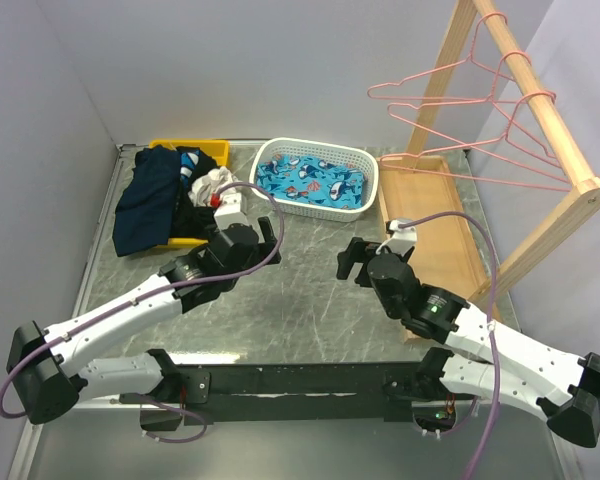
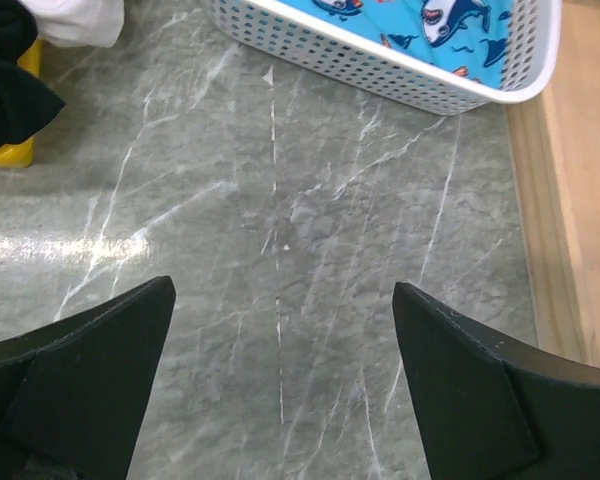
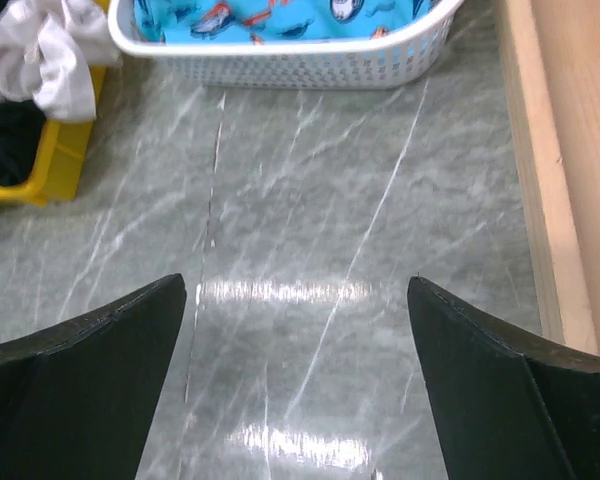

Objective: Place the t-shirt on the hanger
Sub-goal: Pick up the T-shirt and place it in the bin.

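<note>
over the table (image 2: 300,200), left fingers (image 2: 80,380) spread wide, right fingers (image 3: 80,370) too, empty

Three pink hangers (image 1: 430,100), one wooden rack (image 1: 558,125), one white basket (image 1: 370,172), one yellow bin (image 1: 216,150), one navy t-shirt (image 1: 145,200), two tools: left tool (image 1: 270,233), right tool (image 1: 348,260)

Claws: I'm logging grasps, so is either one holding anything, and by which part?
Nothing is held. The left claw and the right claw are both open, with only table showing in each gap.
</note>
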Robot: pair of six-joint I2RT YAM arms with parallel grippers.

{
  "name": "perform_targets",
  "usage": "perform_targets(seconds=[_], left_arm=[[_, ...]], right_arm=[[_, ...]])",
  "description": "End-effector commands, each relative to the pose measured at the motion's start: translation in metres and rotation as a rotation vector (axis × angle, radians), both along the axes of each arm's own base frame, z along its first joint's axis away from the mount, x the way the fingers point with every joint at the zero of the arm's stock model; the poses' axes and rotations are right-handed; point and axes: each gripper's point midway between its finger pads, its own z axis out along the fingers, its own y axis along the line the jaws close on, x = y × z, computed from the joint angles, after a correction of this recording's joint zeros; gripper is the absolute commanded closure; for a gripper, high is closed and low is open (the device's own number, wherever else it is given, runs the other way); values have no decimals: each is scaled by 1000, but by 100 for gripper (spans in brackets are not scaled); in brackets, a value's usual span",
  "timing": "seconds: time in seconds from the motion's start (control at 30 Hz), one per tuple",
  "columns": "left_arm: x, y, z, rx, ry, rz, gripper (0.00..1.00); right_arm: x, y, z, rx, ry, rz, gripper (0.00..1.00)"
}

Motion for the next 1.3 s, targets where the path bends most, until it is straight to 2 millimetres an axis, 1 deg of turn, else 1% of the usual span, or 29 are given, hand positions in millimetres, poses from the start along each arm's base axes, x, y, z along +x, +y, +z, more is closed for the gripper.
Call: perform_targets(seconds=[0.0, 0.07, 0.13, 0.17, 0.2, 0.23, 0.3, 0.33, 0.4, 0.43, 0.5, 0.53, 0.57, 0.63, 0.7, 0.73, 0.77, 0.8, 0.83, 0.87, 0.9, 0.93, 0.97, 1.03, 1.07, 1.13, 1.2, 1.23, 1.27], left_arm=[[8, 4, 20, -4, -3, 70, 4], [11, 5, 26, -9, -5, 94, 4], [16, 5, 31, -22, -16, 107, 4], [23, 10, 36, -42, -20, 129, 4], [28, 7, 41, -78, -25, 111, 4], [40, 21, 43, -90, -23, 154, 4], [53, 37, 49, -104, -14, 200, 4], [63, 57, 50, -101, -15, 261, 4], [75, 79, 60, -102, -42, 331, 4], [86, 105, 64, -100, -56, 407, 4], [98, 130, 75, -95, -79, 471, 4], [105, 155, 77, -95, -82, 537, 3], [112, 165, 81, -91, -77, 565, 1], [122, 193, 86, -81, -87, 640, 5], [133, 212, 77, -41, -70, 708, 9], [138, 229, 79, -28, -75, 761, 10], [146, 240, 66, 7, -47, 803, 11], [152, 246, 61, 20, -36, 817, 12], [161, 258, 66, 25, -49, 844, 14], [172, 262, 49, 59, -13, 854, 15], [181, 267, 45, 79, -6, 857, 15], [189, 274, 49, 84, -15, 873, 16], [199, 277, 29, 115, 31, 884, 18], [214, 284, 23, 128, 43, 885, 20], [221, 284, 7, 141, 73, 880, 23], [236, 283, 6, 126, 34, 847, 25], [245, 283, 1, 128, 30, 809, 38], [250, 282, 7, 112, 21, 790, 44], [253, 282, 11, 117, 8, 779, 56]], right_arm=[[-8, 8, 22, 50, 24, 52, 0], [-15, 15, 18, 56, 57, 104, 0], [-22, 13, 14, 41, 88, 121, 0], [-22, 12, 18, 33, 84, 128, 0], [-24, 7, 19, 13, 84, 122, 0], [-23, 4, 22, -9, 73, 128, 0], [-21, 7, 33, -32, 41, 159, 0], [-21, 8, 35, -36, 40, 162, 0], [-19, 21, 40, -28, 24, 221, 0], [-19, 26, 38, -27, 20, 241, 0], [-14, 37, 40, -24, 7, 262, 0], [-12, 41, 42, -22, 7, 272, 0], [-11, 42, 42, -22, 10, 268, 0], [-8, 50, 38, -14, 26, 274, 0], [-7, 59, 34, -3, 35, 298, 0], [-9, 66, 34, 6, 43, 329, 0], [-9, 71, 30, 4, 53, 348, 0], [-9, 75, 30, 3, 53, 366, 0], [-10, 78, 30, 3, 58, 379, 0], [-9, 82, 25, -5, 74, 388, 0], [-9, 83, 24, -3, 80, 393, 0], [-10, 85, 22, -5, 87, 399, 0], [-11, 88, 18, -7, 100, 411, 0], [-11, 90, 13, -6, 113, 416, 0], [-12, 91, 13, -4, 117, 420, 0], [-14, 93, 10, 4, 125, 435, 0], [-16, 95, 9, 11, 129, 441, 0], [-16, 95, 9, 13, 130, 445, 0], [-16, 95, 10, 13, 129, 442, 0]])
